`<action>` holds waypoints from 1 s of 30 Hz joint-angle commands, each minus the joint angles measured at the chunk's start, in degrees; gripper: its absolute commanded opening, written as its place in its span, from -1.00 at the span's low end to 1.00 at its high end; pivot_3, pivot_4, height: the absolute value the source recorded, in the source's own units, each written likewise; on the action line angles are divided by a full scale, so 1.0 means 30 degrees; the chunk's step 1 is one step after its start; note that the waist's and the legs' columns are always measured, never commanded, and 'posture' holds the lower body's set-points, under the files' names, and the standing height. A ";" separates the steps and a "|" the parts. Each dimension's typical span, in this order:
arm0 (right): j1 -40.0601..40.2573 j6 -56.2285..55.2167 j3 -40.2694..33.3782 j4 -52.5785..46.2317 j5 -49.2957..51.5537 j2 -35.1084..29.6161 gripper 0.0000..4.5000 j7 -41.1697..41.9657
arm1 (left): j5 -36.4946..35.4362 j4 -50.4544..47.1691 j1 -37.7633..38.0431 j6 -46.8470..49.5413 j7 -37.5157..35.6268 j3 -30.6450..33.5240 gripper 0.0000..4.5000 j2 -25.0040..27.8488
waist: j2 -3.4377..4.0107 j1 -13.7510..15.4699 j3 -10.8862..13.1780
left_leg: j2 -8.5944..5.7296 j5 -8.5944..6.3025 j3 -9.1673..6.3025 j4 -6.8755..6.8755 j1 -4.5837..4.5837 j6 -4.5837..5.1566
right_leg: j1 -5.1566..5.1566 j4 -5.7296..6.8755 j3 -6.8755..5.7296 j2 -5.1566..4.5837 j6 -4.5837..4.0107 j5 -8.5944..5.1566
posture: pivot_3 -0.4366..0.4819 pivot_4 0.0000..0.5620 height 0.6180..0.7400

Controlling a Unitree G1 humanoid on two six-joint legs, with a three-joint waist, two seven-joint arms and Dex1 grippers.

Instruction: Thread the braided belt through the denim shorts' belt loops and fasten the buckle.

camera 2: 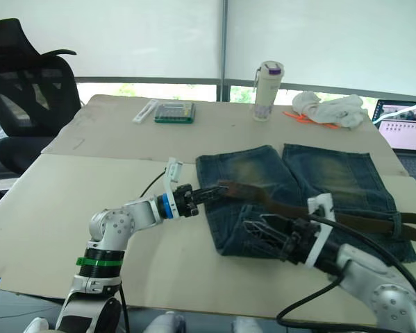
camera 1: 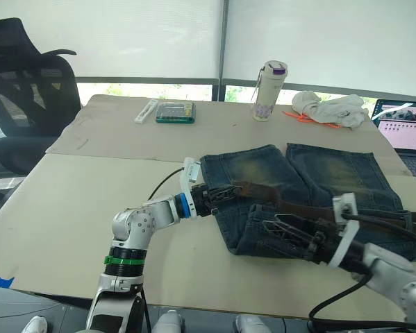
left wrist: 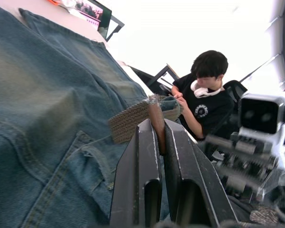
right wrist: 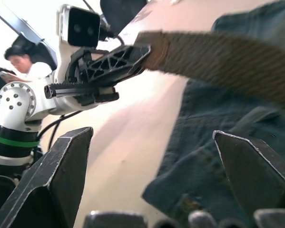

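Note:
The denim shorts (camera 1: pixel 312 180) lie flat on the table, waistband toward me and legs pointing away. The braided belt (camera 1: pixel 298 207) runs dark brown across them from left to right. My left gripper (camera 1: pixel 225 192) is shut on the belt's left end (left wrist: pixel 132 121) and holds it just above the shorts' left edge. My right gripper (camera 1: pixel 270 227) stands wide open over the waistband near the front edge, a little below the belt, with nothing between its fingers (right wrist: pixel 61 175). The buckle is hidden, and I cannot make out the belt loops.
At the back of the table stand a bottle (camera 1: pixel 269 90), a white cloth (camera 1: pixel 333 107), a green box (camera 1: pixel 175 111) and a laptop (camera 1: pixel 405 128). A black chair (camera 1: pixel 27 90) is at the left. A seated person (left wrist: pixel 204 95) is off to each side of the table.

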 commanded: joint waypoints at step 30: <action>-0.0082 -0.7645 0.0894 0.2878 0.2137 0.8370 -0.98 -0.2104 | 0.0052 -0.0240 -0.0048 -0.0534 0.0696 -0.0380 -1.00 -0.0121 | 0.0013 -0.0501 -0.0008 | 0.0015 0.0000 -0.0026 -0.0003 0.0005 -0.0002 | -0.0012 0.0038 -0.0020 0.0019 -0.0012 -0.0004 | -0.05 -0.47 0.96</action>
